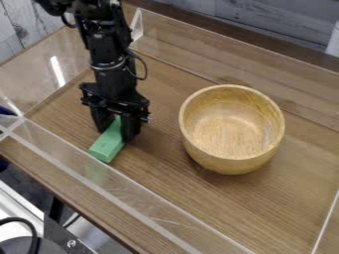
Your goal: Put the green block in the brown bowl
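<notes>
My gripper straddles the green block's far end, jaws not visibly clamped. Squeeze squarely, lift straight, then carry to brown bowl.

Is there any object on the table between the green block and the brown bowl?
No. In the camera view, only bare wooden table separates the green block from the brown bowl.
</notes>
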Available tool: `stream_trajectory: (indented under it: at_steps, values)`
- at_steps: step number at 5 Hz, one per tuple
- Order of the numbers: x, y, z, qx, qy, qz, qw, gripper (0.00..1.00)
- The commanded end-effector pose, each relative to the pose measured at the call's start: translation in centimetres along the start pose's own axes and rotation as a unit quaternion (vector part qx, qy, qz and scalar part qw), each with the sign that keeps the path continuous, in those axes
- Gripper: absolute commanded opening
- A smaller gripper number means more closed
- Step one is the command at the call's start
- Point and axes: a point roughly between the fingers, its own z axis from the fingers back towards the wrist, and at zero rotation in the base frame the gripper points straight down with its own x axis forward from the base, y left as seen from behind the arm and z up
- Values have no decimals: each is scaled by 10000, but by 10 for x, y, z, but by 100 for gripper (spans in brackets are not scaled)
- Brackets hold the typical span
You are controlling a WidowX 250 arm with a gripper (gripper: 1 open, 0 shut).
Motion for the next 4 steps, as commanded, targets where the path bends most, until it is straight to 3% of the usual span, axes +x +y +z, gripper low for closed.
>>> stream_trajectory:
  at_steps: [1,3,4]
  values:
    - [15,-2,32,50,-438,10,9990,0]
    - [38,-32,79,-180,-635,99,9978,0]
    - [41,-55,83,-275,-609,-133,9977,0]
